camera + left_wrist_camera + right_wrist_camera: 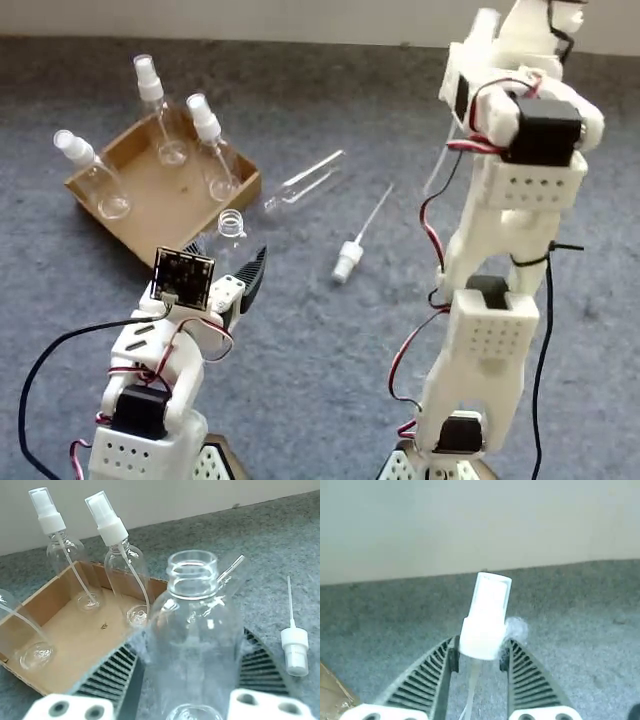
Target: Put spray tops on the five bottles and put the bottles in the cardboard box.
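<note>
Inside the cardboard box (pixel 150 205) stand three capped bottles (pixel 205 150) — three of five done. Left wrist view: the left hand (pixel 192 680) grips a topless bottle (pixel 192 625) beside the box. Right wrist view: the right hand (pixel 477 657) clamps a spray top (pixel 485 615). The high view adds the fifth bottle (pixel 305 180) and a loose top (pixel 349 258) — both lying on the desk (pixel 330 350).

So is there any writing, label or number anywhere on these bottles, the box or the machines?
No text can be read anywhere.
Open bottle, spray top, cardboard box: plain, no label or print.
Circuit board on the left arm: any markings too small to read.
</note>
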